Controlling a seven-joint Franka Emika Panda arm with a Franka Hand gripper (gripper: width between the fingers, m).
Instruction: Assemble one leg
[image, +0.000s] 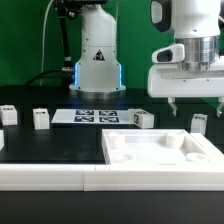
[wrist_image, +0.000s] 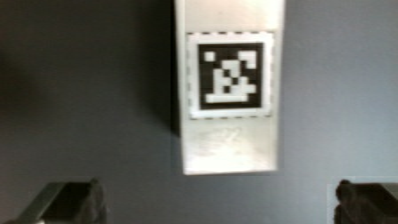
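A low white rail (image: 50, 178) runs along the near edge of the table (image: 50, 145). Just behind it lies the big white panel (image: 160, 150) with its corner recesses. Past the panel, toward the exterior view's right, the leg (image: 198, 123) sits on the table. The hand (image: 197, 101) hangs above the leg, clear of it. Another post (image: 143, 118) sits near the marker board (image: 95, 117).

In the wrist view the leg (wrist_image: 231, 85) shows as a long post with its tag (wrist_image: 231, 75) toward the lens. Its end stops short of the line between the fingers (wrist_image: 71, 205). My worry is that a straight drop would pinch only the very tip and tilt the leg, or close on nothing. A finger might also catch the panel's far edge close by. The hand is spread wide, empty and touching nothing.
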